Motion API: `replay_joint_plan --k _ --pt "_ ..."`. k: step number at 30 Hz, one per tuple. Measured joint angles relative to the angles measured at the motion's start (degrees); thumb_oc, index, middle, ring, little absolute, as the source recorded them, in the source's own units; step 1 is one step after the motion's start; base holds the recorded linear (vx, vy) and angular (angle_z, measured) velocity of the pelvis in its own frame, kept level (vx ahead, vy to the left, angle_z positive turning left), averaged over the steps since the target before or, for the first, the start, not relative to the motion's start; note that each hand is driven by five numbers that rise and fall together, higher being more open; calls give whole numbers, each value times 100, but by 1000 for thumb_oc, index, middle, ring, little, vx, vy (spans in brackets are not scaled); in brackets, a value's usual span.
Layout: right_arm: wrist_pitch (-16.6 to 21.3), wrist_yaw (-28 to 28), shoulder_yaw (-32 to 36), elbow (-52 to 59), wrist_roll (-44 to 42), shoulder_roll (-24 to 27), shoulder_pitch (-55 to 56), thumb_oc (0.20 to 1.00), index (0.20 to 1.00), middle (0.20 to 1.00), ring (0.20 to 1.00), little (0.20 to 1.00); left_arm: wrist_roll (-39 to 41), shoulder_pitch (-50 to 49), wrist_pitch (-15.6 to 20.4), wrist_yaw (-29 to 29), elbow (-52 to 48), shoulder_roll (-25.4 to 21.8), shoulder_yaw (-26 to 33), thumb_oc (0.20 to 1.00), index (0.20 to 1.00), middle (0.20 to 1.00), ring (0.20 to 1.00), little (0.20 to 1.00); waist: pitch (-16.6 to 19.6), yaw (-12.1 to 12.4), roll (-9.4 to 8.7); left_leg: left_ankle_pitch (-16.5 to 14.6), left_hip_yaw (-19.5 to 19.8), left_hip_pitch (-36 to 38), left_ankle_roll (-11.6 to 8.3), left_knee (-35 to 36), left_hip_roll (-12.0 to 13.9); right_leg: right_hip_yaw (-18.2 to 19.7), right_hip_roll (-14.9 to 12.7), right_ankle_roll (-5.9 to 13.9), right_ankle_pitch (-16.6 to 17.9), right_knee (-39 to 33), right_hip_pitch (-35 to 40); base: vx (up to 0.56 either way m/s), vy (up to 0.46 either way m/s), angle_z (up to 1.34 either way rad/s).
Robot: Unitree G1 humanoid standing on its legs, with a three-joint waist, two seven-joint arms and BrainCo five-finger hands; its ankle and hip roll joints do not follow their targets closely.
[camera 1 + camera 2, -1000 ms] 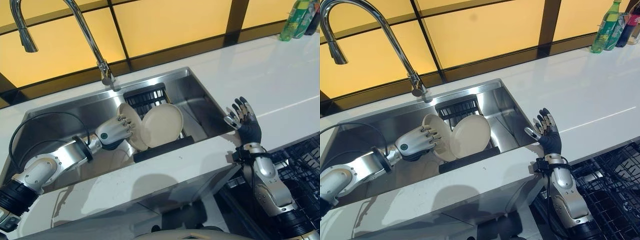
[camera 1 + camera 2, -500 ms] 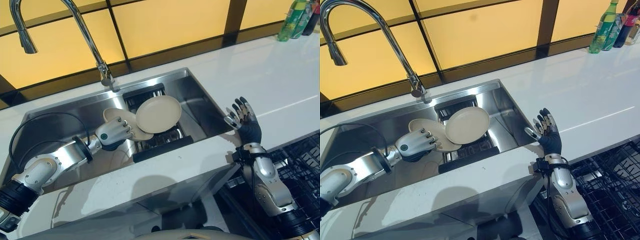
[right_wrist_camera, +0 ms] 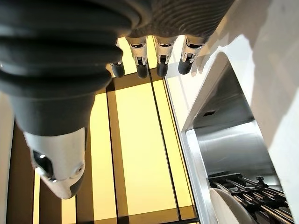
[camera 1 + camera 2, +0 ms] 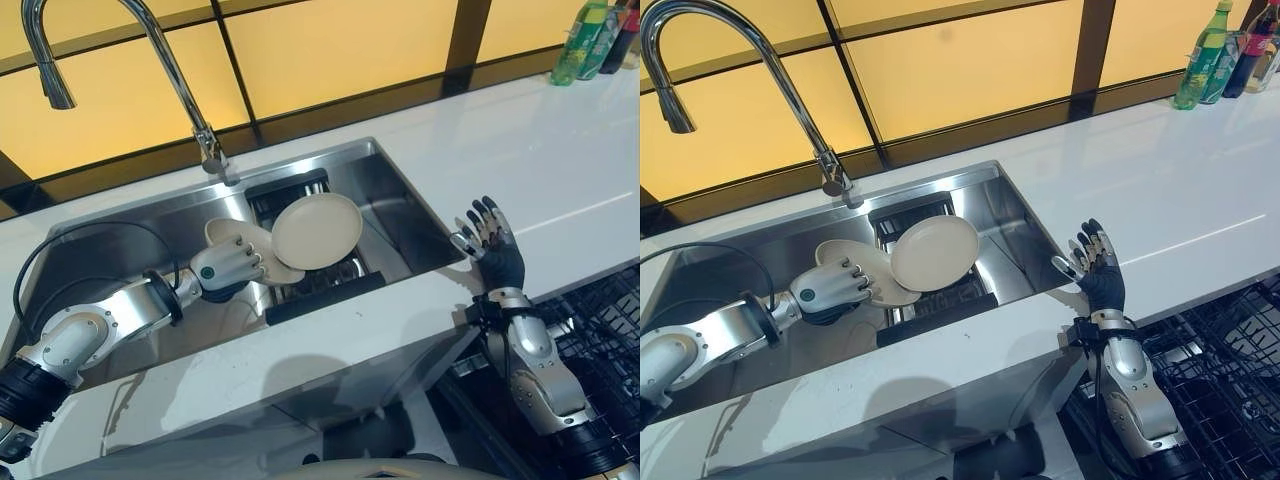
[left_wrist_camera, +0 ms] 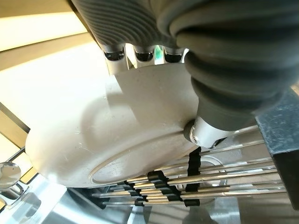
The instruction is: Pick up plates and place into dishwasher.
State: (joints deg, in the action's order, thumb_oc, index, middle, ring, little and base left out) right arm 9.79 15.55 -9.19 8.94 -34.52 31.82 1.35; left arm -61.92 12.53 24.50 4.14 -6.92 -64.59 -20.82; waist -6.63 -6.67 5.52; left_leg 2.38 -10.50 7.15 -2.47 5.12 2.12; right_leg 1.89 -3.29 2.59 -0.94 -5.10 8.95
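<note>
Inside the stainless steel sink, the left hand pinches a round cream plate, which overlaps a second cream plate above the black wire rack. Right hand hovers beside the sink's corner, fingers spread.

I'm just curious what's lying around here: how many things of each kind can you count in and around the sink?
Plates: 2
Dish rack: 1
Tap: 1
Bottles: at least 2, the cluster is hard to separate
Total: at least 6
</note>
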Motion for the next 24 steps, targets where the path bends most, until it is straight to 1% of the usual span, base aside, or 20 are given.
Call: replay_joint_plan --k 3,5,7,12,15,19,21,24 --pt "0 19 -1 0 -7 56 5 1000 1000 1000 1000 1000 229 5 72 -443 -135 -15 28 200 200 200 200 200 74 -1 5 -3 6 -1 -1 0 0 -11 0 0 0 -2 -3 0 0 0" --pt "0 38 -2 0 -58 70 5 1000 1000 1000 1000 1000 407 21 140 -817 -209 -23 151 200 200 200 200 200 99 -7 10 -4 18 -1 -2 1 1 -22 0 0 0 -3 -1 0 0 0" --pt "0 61 -33 0 -78 80 5 1000 1000 1000 1000 1000 639 97 189 -1184 -350 -86 188 200 200 200 200 200 125 1 18 -4 39 -3 -2 1 1 -96 -11 1 0 -4 4 -12 0 2" --pt "0 140 -55 1 -120 141 6 1000 1000 1000 1000 1000 1006 247 214 -1792 -613 -191 188 200 200 200 200 200 186 98 89 -5 149 -31 -4 1 -7 -155 -14 0 1 -5 4 -34 4 6" --pt "0 140 -55 0 -185 276 6 1000 1000 1000 1000 1000 1170 369 186 -2049 -736 -196 188 200 200 200 200 200 220 158 125 8 268 -94 8 0 -25 -312 -29 1 0 -6 -1 -41 5 18" --pt "2 140 -56 0 -222 300 5 1000 1000 1000 1000 1000 1348 446 108 -2227 -766 -233 188 200 200 200 200 200 257 330 156 13 333 -124 13 1 -41 -464 -49 9 -6 -7 3 -42 10 11" --pt "2 140 -55 1 -224 301 5 1000 1000 1000 1000 1000 1347 445 111 -2227 -763 -405 188 200 200 200 200 200 268 351 154 36 431 -188 31 0 -67 -580 -68 19 -15 -7 -8 -48 10 24" --pt "3 132 -53 1 -225 301 9 1000 1000 1000 1000 1000 1345 396 139 -2276 -715 -575 189 200 200 200 200 200 272 472 141 46 468 -217 42 -2 -100 -651 -100 42 -29 -7 -6 -40 6 14"
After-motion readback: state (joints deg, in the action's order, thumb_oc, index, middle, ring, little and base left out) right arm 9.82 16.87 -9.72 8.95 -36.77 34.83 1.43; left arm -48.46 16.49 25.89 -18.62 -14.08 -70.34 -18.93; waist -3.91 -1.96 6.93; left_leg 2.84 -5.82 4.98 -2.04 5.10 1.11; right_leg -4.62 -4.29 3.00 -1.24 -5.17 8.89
